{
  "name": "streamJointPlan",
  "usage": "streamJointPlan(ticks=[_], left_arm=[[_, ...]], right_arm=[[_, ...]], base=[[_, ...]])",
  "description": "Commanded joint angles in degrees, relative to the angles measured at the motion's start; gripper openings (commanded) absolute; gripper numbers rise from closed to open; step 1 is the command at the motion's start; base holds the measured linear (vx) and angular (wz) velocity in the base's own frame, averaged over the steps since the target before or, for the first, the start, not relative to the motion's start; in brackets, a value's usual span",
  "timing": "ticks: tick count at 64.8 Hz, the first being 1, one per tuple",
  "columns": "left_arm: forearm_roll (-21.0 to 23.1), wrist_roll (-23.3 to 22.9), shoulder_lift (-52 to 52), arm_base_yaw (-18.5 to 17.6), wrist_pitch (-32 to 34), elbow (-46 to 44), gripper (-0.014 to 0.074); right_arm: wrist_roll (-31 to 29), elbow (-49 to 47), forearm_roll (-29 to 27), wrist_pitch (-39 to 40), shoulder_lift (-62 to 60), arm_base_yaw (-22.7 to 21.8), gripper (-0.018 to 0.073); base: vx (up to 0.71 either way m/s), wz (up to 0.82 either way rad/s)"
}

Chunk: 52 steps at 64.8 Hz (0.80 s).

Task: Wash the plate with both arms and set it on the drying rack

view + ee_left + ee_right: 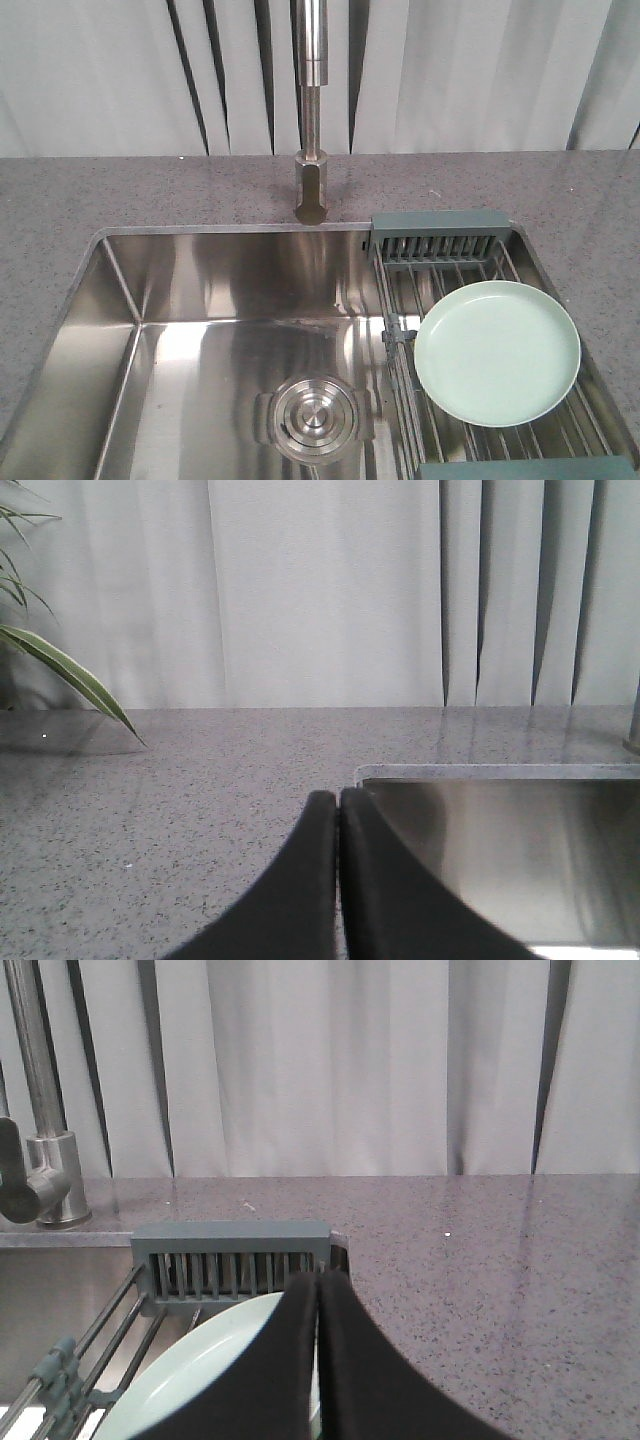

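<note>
**Fingers closed, plate waiting on the rack**

Both pairs of fingers are pressed together, holding nothing: the left gripper [338, 800] hangs short of the sink's [200, 300] far left corner, and the right gripper [318, 1285] sits short of the plate [497, 352]. One plate lies flat on the one drying rack [440, 240], at the sink's right end (round, so no long axis). It lies just below and ahead of the right fingers; the right arm is clearly nearer.

Bright, even light; soft glare streaks the sink basin [200, 330], and close wrist-view foregrounds blur slightly.
</note>
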<state>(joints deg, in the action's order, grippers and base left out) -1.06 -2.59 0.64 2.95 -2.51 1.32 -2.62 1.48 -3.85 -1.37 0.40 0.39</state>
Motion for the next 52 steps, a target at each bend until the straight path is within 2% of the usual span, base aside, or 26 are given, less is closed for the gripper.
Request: streamJointPlan(ticks=[1,12,52], left_arm=[[0.51,0.05,0.88,0.05,4.25,-1.56,-0.0006],[0.51,0.05,0.82,0.05,4.25,-1.56,-0.0006],[0.51,0.05,0.82,0.05,4.25,-1.56,-0.0006]], right_arm=[[-0.48,0.28,0.40,4.31,-0.07,-1.38,-0.0008],[-0.52,0.28,0.40,1.37,-1.39,-1.96,-0.0008],[-0.46,0.28,0.39,2.63,-1.33,-1.96,-0.0008]], base=[[0.00,0.00],[0.00,0.00],[0.00,0.00]])
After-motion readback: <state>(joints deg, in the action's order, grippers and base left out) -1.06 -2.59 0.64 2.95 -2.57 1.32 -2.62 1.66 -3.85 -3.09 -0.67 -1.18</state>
